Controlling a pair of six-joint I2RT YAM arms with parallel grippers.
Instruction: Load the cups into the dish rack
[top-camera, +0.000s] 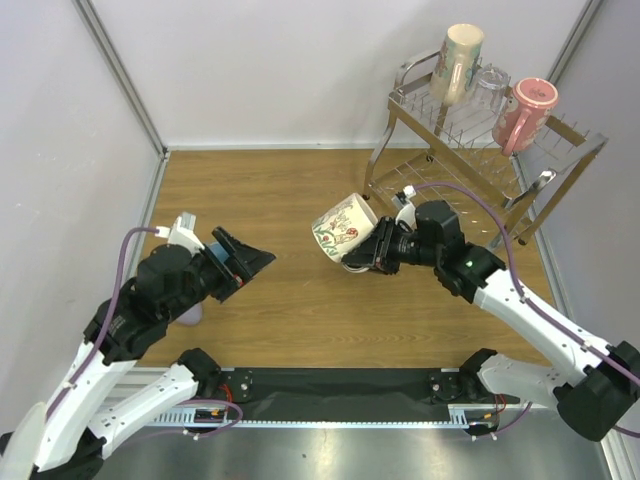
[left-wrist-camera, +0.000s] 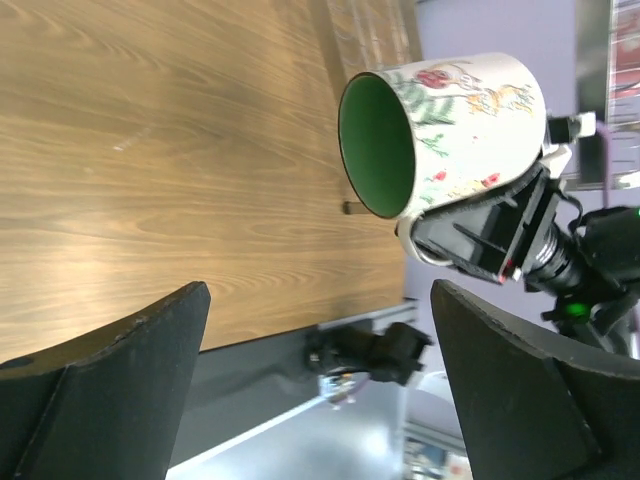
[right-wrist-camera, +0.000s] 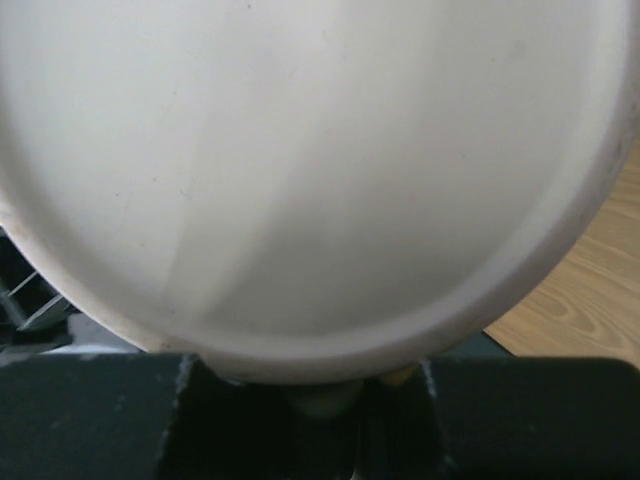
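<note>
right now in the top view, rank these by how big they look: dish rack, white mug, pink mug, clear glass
1. dish rack, by far
2. white mug, though it is lifted nearer the camera, so its lead is unsure
3. pink mug
4. clear glass, partly hidden

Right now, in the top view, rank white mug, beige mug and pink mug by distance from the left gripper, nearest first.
1. white mug, mid-table, in right gripper
2. beige mug, rack left end
3. pink mug, rack right end

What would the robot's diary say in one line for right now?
left jaws: open, empty | right jaws: shut on white mug | dish rack: beige mug, clear glass, pink mug on top tier
</note>
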